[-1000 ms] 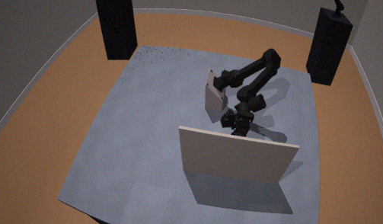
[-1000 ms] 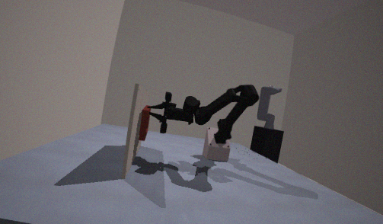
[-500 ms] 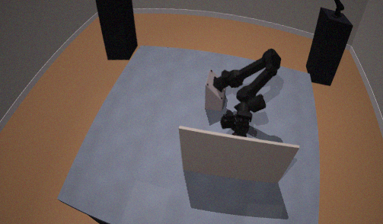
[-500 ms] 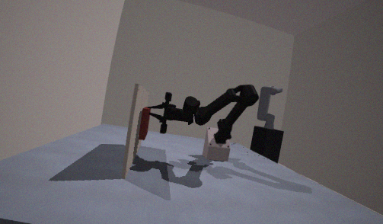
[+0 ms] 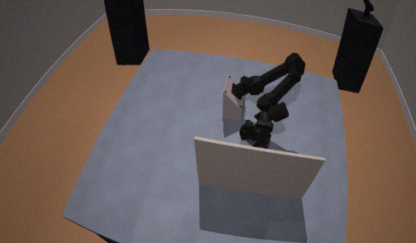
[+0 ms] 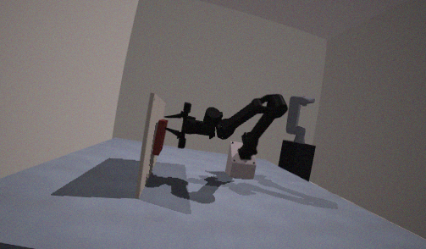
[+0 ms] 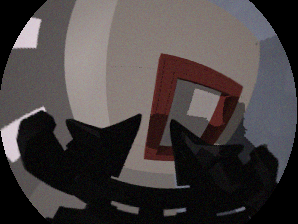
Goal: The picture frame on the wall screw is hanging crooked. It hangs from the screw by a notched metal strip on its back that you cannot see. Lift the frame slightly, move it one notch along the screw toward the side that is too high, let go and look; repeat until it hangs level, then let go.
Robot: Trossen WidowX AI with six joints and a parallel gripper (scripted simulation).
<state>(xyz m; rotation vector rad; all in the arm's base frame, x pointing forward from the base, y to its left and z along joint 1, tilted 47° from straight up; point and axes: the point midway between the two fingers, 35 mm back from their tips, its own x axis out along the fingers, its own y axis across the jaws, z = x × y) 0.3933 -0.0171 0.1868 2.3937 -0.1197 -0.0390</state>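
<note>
A: State the positions, exterior view, left to right.
B: Upright board (image 5: 256, 169) (image 6: 145, 152) (image 7: 135, 35); red frame (image 6: 160, 137) (image 7: 200, 68) against its face; gripper (image 5: 256, 142) (image 6: 165, 123) (image 7: 156, 119) facing it, jaws parted, nothing clamped.
A: Handling?
B: Probably light and rigid; finish possibly slippery. Grip one side bar (image 7: 158, 92), never the centre opening. Lift gently; excess lift could unhook the hidden strip.

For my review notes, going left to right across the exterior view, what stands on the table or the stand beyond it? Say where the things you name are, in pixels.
Upright panel (image 5: 256, 169) (image 6: 146, 148) (image 7: 135, 30), pale base block (image 5: 232, 108) (image 6: 242, 170), grey arm on the black stand (image 6: 293, 116).
</note>
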